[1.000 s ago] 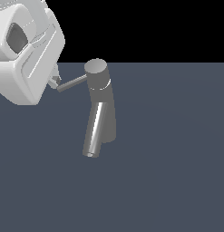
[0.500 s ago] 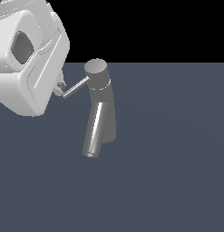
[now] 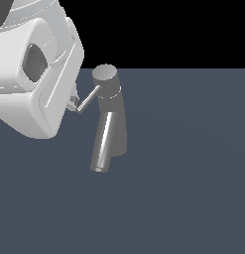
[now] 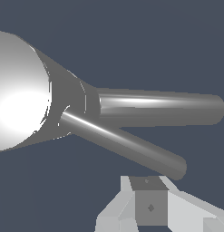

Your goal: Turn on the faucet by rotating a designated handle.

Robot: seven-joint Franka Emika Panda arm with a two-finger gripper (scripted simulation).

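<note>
The grey faucet [image 3: 115,130] stands upright in the middle of the exterior view, with a flat round cap and a shiny spout [image 3: 103,144] slanting down toward the front. The thin handle [image 3: 88,99] sticks out of the cap toward the exterior view's left. My gripper [image 3: 72,103] is at the handle's free end, its fingertips touching or nearly touching the rod's tip; the white hand hides most of them. In the wrist view the handle [image 4: 124,145] crosses in front of the thicker spout [image 4: 163,108], and the gripper [image 4: 150,201] sits just off the rod's end, fingers together, holding nothing.
The faucet stands on a flat dark blue-grey surface [image 3: 183,188] that runs out on all sides. The large white hand and wrist [image 3: 39,84] fill the upper part of the exterior view's left. Nothing else shows.
The handle has swung from nearly level to slanting downward in the exterior view, its tip now nearer the front. My gripper moved down and forward along with the tip.
</note>
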